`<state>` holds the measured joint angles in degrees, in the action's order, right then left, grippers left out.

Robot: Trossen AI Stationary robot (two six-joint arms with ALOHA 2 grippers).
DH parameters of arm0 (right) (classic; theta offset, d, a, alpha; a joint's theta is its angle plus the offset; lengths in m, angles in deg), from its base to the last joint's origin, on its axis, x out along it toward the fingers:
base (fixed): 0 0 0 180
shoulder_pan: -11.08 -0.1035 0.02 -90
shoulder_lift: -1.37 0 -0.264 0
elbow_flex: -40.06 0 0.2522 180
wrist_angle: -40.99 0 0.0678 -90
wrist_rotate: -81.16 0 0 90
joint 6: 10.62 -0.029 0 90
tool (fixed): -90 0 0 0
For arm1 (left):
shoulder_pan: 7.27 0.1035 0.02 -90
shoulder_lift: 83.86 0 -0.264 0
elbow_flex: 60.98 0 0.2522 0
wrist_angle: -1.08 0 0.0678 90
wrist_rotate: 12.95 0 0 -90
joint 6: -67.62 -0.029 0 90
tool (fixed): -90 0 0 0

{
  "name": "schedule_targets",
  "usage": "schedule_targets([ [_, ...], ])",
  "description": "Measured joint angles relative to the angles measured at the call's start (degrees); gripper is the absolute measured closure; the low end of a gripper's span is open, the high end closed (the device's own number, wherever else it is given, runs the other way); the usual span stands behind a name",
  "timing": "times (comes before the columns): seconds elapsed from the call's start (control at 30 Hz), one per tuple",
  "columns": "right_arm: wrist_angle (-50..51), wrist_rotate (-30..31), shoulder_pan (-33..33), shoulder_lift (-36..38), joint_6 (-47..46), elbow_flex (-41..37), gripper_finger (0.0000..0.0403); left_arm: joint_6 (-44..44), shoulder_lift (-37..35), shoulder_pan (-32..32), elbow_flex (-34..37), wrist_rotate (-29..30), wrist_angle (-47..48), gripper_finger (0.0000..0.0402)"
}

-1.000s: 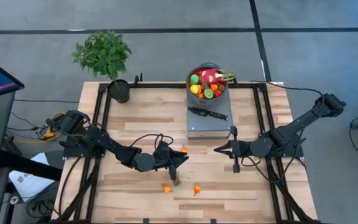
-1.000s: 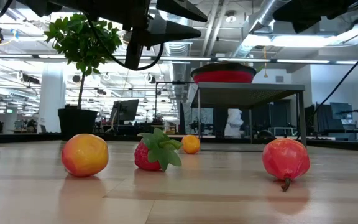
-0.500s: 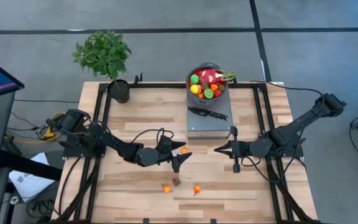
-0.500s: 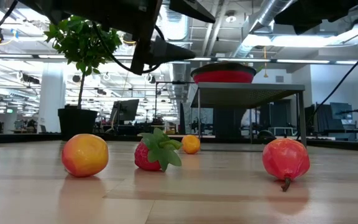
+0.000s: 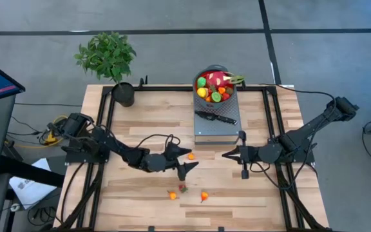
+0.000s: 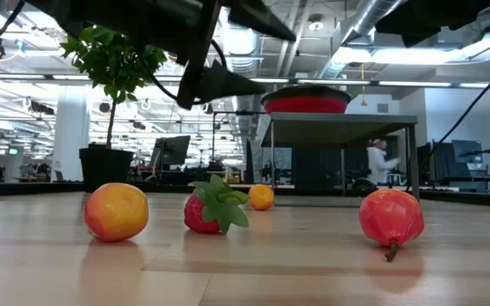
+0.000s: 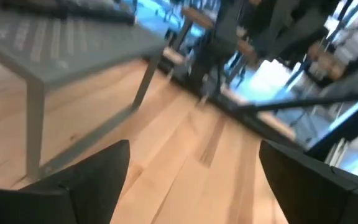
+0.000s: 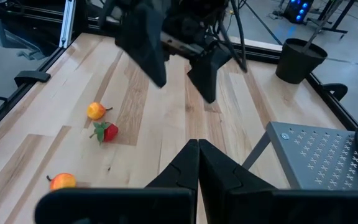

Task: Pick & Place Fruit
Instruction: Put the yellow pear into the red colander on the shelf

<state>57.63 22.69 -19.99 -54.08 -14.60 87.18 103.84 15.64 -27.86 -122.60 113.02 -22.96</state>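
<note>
- Fruit lay in two groups: four loose pieces on the counter and a heap in the red bowl at upper centre of the high view.
- The strawberry sat low in the high view, centre, between an orange-yellow fruit just to its left and a red-orange fruit to its right — none of them touching.
- A small orange fruit sat apart, higher up, near the left end effector.
- The dragon fruit lay on top of the bowl's heap, green tips pointing right.
- The bowl stood on a grey metal stand, with a black-handled knife below it on the same stand.
- The left end effector hung above the counter at centre-left, fingers spread wide, gripping nothing.
- The right end effector hovered at centre-right, fingers pressed together — nothing between them.
- A potted plant stood at the counter's upper left corner.
</note>
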Motion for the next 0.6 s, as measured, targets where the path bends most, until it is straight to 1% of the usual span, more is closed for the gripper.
schedule_targets([
  [0.33,0.0,0.0,0.0,0.0,0.0,0.0,0.0403,-0.1,0.0,-0.1,0.0,-0.9,13.0,0.0081],
  [0.47,0.0,0.0,0.0,0.0,-0.1,0.0,0.0403,-0.2,0.0,0.1,0.0,-0.3,17.0,0.0084],
  [0.6,0.0,0.0,0.0,0.0,-0.1,0.0,0.0403,-0.3,0.0,1.2,0.0,0.7,18.5,0.0082],
])
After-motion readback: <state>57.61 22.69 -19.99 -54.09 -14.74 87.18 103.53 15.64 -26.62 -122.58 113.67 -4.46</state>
